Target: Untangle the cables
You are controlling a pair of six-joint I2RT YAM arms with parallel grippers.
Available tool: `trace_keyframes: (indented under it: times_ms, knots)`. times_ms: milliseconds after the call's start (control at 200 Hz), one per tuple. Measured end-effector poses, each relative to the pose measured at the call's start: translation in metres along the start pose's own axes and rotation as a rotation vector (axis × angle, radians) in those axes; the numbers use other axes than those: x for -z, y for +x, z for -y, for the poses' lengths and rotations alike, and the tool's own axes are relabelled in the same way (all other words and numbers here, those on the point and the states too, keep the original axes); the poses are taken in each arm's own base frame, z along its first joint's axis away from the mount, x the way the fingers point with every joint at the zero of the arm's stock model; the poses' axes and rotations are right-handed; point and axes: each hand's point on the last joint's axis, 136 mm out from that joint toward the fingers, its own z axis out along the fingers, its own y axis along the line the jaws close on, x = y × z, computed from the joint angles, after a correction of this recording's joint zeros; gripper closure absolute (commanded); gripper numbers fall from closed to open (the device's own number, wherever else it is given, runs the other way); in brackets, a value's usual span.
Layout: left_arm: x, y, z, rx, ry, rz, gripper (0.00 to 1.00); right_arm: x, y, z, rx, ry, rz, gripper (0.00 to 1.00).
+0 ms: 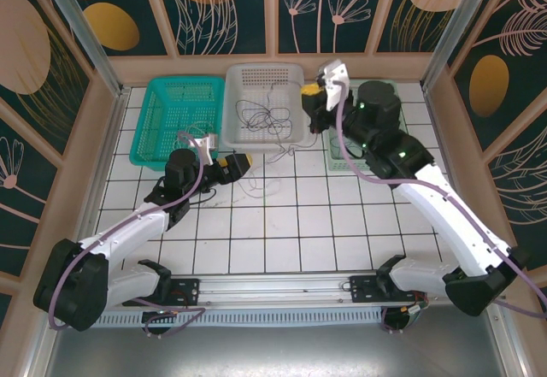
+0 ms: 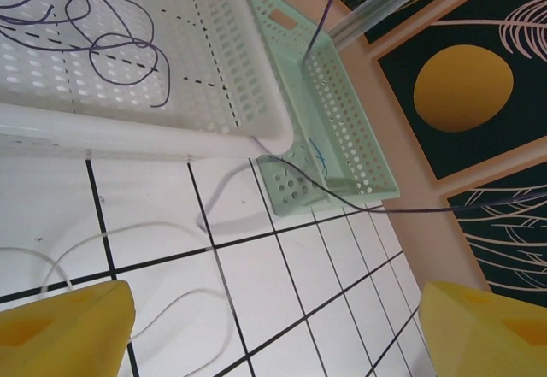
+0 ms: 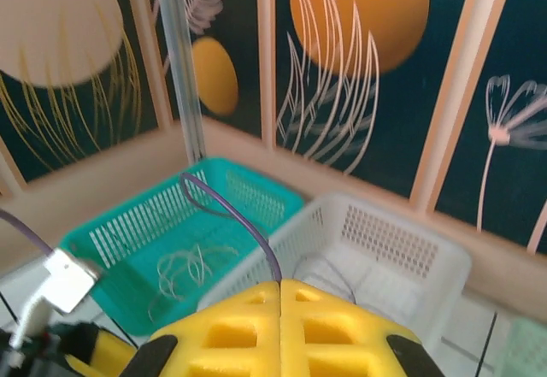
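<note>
The right hand (image 3: 280, 304) is closed on a dark cable (image 3: 229, 209) that rises from the seam between its fingers, the pinched end hidden. Below it, dark loops (image 1: 261, 120) lie in the white basket (image 1: 248, 78), and blurred pale loops (image 3: 192, 270) lie in the teal basket (image 3: 120, 232) to its left. The left hand (image 2: 273, 334) is wide open and holds nothing, with only its fingertips in frame. Just ahead of it a pale cable (image 2: 154, 225) lies on the desk (image 2: 252, 291), cut off at the left edge.
</note>
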Motion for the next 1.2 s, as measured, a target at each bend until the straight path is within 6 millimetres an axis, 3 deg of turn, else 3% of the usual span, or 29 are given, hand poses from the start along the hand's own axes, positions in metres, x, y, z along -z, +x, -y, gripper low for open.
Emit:
trace_keyframes:
  times_ms: [135, 270, 445, 621, 826, 991, 1201]
  knots:
    - [0.000, -0.002, 0.002, -0.005, 0.010, 0.008, 0.14, 0.018, -0.053, -0.004, -0.013, -0.017, 0.104, 1.00]
    - [0.000, -0.004, 0.006, -0.013, 0.026, 0.016, 0.14, 0.028, -0.092, -0.006, -0.028, -0.030, 0.181, 1.00]
    - [0.000, -0.007, 0.009, -0.019, 0.036, 0.025, 0.14, 0.026, -0.128, -0.005, -0.049, -0.036, 0.245, 1.00]
    - [0.000, -0.006, 0.008, -0.019, 0.035, 0.027, 0.14, 0.012, -0.152, -0.001, -0.061, -0.026, 0.287, 1.00]
    - [0.000, -0.005, 0.004, -0.017, 0.023, 0.034, 0.14, -0.022, -0.149, 0.019, -0.092, 0.030, 0.292, 1.00]
    - [0.001, -0.004, 0.001, -0.015, 0.016, 0.037, 0.14, -0.063, -0.134, 0.042, -0.147, 0.067, 0.295, 1.00]
    - [0.002, 0.000, -0.007, -0.009, -0.005, 0.037, 0.14, -0.115, -0.113, 0.057, -0.187, 0.075, 0.289, 1.00]
